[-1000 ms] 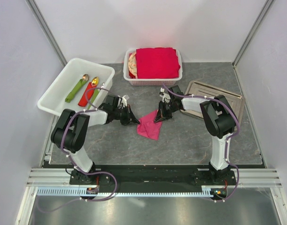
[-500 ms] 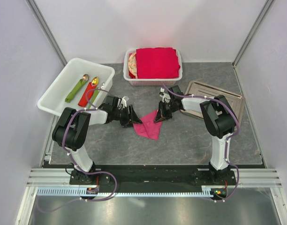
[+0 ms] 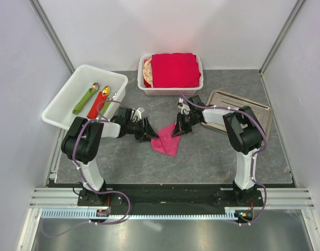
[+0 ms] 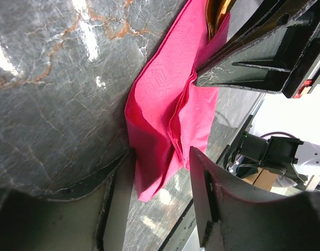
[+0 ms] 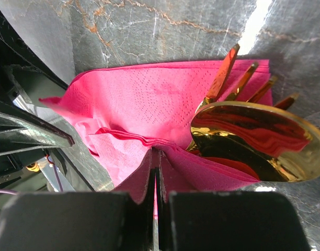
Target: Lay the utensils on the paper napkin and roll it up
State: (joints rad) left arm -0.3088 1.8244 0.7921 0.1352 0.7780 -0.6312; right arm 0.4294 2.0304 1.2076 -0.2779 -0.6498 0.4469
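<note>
Top external view, from the left: a white bin (image 3: 59,107) sits at the table's (image 3: 212,151) far-left corner, holding a green bundle (image 3: 82,101) and a red bundle (image 3: 96,104), each with a gold spoon sticking out. Just right of the bin the left gripper (image 3: 152,133) lies low over the table and points right, its tip at the napkin's (image 3: 168,141) left edge. The left wrist view shows its jaws partly open. The napkin's loose lower folds lie between the two fingers (image 4: 223,209), which grip nothing.

The napkin is on the table mid-way between the two arms, folded over on itself and creased. The utensils (image 5: 254,136) lie at its upper right part. In the right wrist view the spoon bowl and the fork tines stick out past the paper, with pink folds wrapped under and beside them.

The right gripper (image 3: 176,130) comes in from the right and meets the napkin's upper corner. Its jaws are closed tight, pinching a raised fold of the paper just beside the spoon bowl.

Behind the napkin a basket (image 3: 197,83) holds a thick red stack (image 3: 174,69). Far right lies a metal tray (image 3: 262,112).
</note>
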